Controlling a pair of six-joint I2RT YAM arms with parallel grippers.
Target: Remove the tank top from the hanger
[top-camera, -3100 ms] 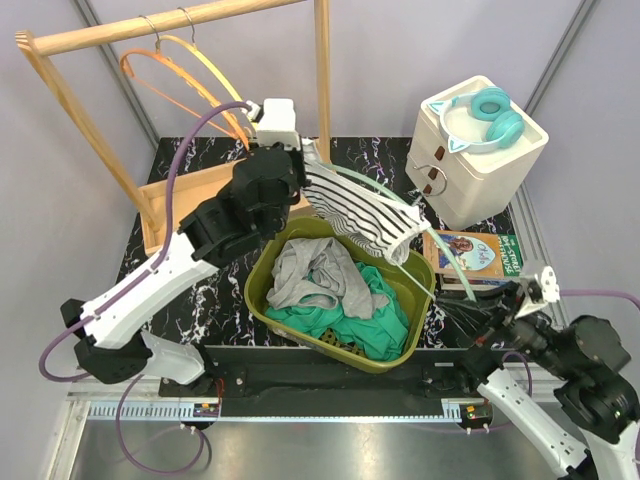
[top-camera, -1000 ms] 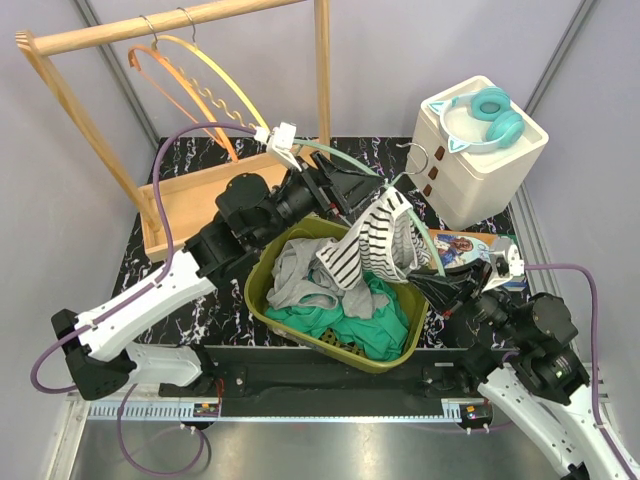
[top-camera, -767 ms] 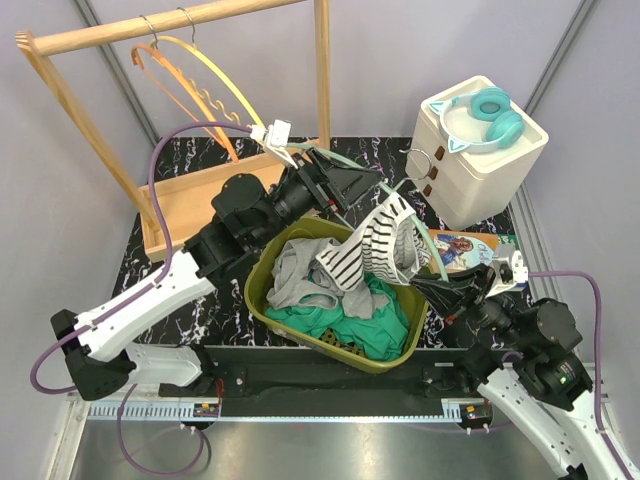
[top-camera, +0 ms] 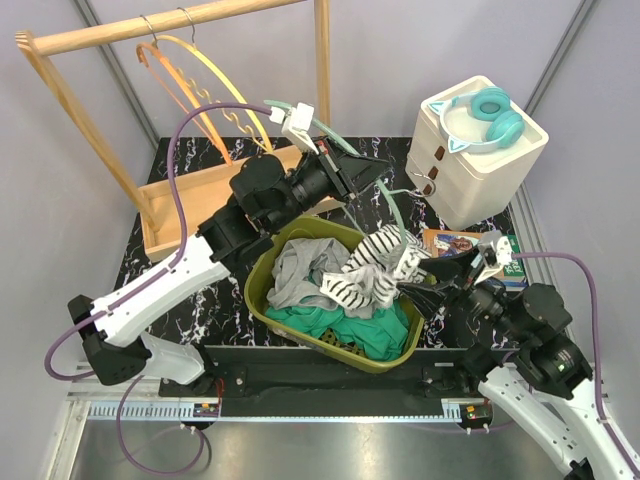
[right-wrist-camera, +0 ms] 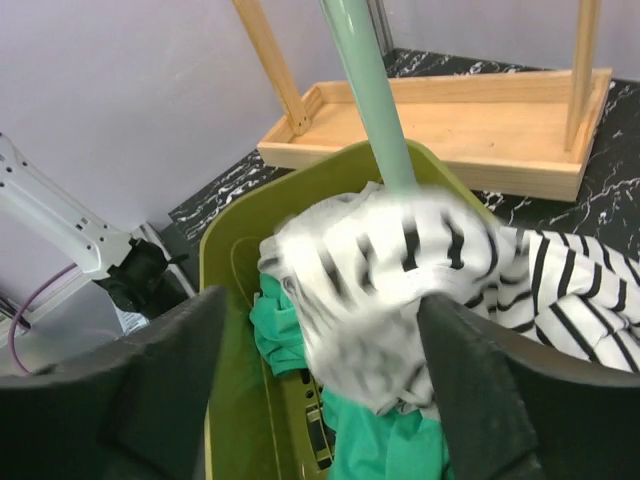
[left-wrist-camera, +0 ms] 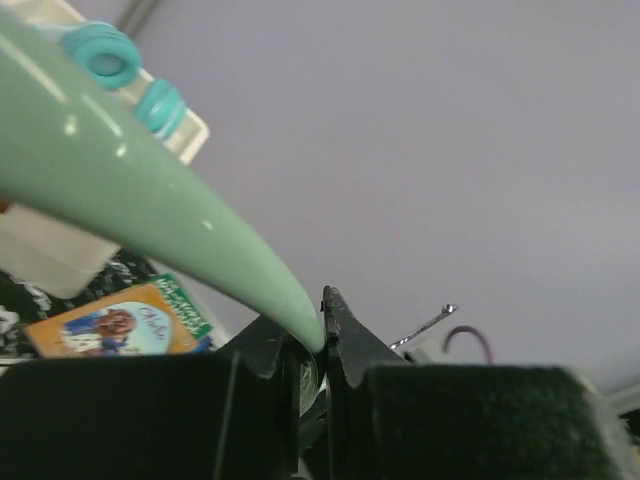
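Top external: left claw [top-camera: 380,167] pinches hanger [left-wrist-camera: 150,200]; right claw [top-camera: 413,281] agape beside tank top [top-camera: 375,275], at basket [top-camera: 252,292] rim.

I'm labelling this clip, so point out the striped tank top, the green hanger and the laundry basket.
striped tank top [top-camera: 372,272], top view, on its bunched middle
green hanger [right-wrist-camera: 366,85], right wrist view, on its arm
laundry basket [right-wrist-camera: 230,310], right wrist view, on its inner wall

Pale lilac-grey walls [top-camera: 420,50] rise behind a black, white-veined table [top-camera: 222,310], where a light wooden garment rack [top-camera: 322,60] (tray base at left) and a white drawer unit [top-camera: 480,170] stand under even, flat lighting
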